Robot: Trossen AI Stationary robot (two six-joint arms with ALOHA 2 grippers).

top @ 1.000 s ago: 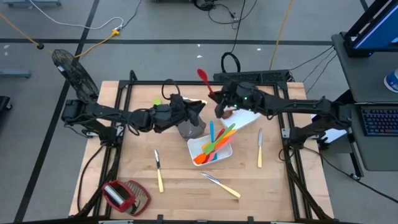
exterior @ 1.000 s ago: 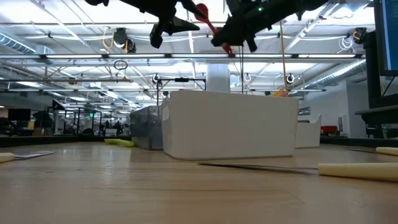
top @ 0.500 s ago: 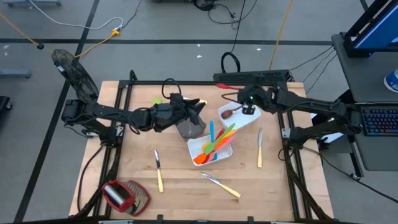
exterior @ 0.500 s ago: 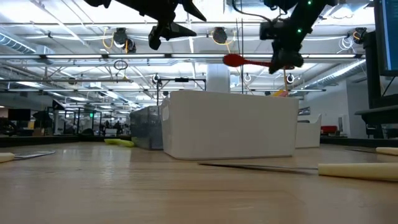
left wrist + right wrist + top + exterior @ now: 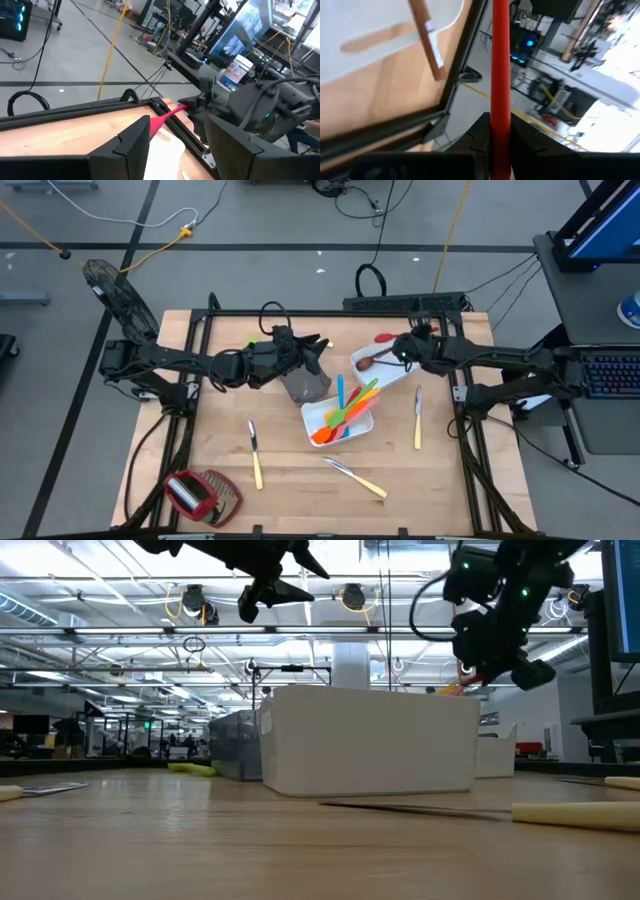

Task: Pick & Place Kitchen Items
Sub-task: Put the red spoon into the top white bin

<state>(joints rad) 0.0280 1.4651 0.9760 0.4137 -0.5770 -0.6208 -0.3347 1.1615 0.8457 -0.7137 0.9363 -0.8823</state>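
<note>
Red spoon [image 5: 384,338], raised upright over the trays a second ago, is now laid low by the far rail, pinched in the right gripper [image 5: 402,350]. The left gripper [image 5: 318,346], fingers spread and empty, hangs above the grey tray [image 5: 303,387]. Counted: two white trays [image 5: 312,418], three loose knives [image 5: 417,418], one brown spoon [image 5: 366,361].

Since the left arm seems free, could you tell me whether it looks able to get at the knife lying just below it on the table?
Probably yes. The left gripper is open and holds nothing, hovering above the grey tray. The knife lies alone on bare wood on the left arm's side, with nothing over it.
</note>
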